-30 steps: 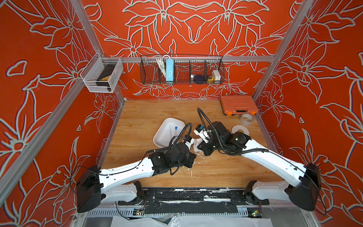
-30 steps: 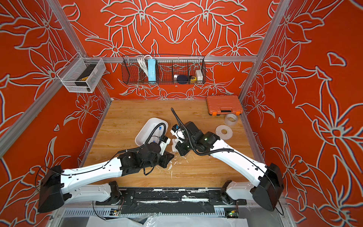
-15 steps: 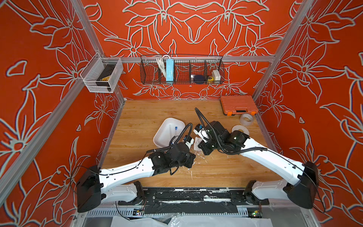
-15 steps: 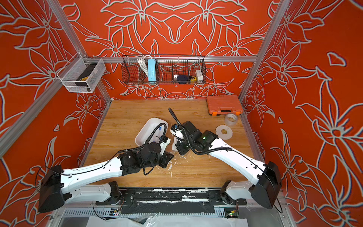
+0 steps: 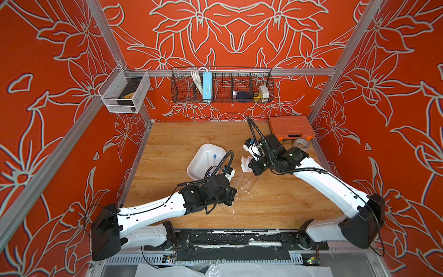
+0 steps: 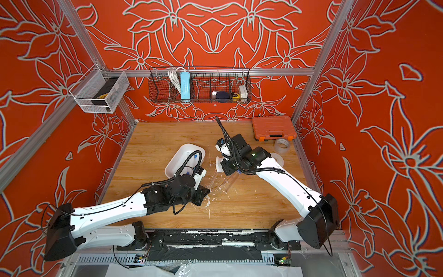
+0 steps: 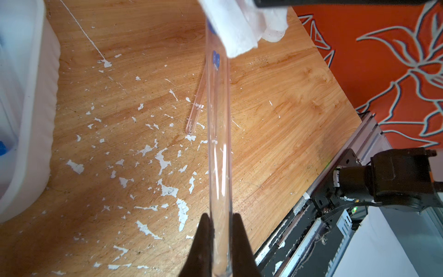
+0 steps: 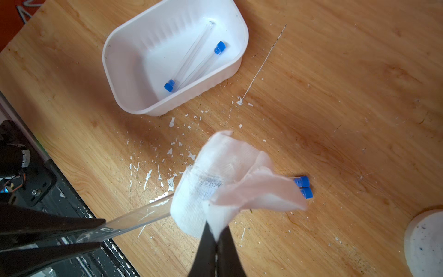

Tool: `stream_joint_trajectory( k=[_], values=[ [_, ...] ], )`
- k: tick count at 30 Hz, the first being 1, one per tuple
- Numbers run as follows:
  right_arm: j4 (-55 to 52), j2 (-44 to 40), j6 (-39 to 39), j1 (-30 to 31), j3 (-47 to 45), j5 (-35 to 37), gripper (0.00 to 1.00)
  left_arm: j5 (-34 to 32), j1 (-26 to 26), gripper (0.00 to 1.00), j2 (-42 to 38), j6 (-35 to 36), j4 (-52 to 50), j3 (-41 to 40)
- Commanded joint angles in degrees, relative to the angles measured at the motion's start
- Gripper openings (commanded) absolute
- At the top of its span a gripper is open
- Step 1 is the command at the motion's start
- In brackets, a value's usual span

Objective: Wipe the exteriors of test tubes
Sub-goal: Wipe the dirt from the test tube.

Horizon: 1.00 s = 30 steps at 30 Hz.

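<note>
Test tube (image 7: 219,144), clear: held above the table near the white tub (image 8: 239,64), one end clamped in the closed left gripper (image 7: 219,215), long axis pointing toward the right gripper (image 8: 217,230), itself pinched shut on white tissue (image 8: 215,187) wrapping the far end.

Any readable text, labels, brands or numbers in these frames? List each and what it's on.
No text can be read in any view.
Blue print on the test tube in the left gripper: blurred, unreadable.
Yellow label on the black box in the white mesh basket: too small to read.
</note>
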Motion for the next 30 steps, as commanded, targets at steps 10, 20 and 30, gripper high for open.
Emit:
stream_joint_trajectory(
  k=[10, 20, 30],
  values=[
    [-0.1, -1.3, 1.6, 3.2, -2.9, -3.1, 0.00, -1.0, 0.1, 0.08, 0.2, 0.0, 1.1, 1.4],
    [1.1, -3.0, 5.6, 9.3, -5.6, -2.7, 0.00, -1.6, 0.1, 0.07, 1.4, -0.1, 1.9, 1.9],
    [2.0, -2.1, 6.2, 10.7, -5.0, -1.2, 0.00, -1.1, 0.1, 0.08, 1.8, 0.0, 2.1, 2.1]
  ],
)
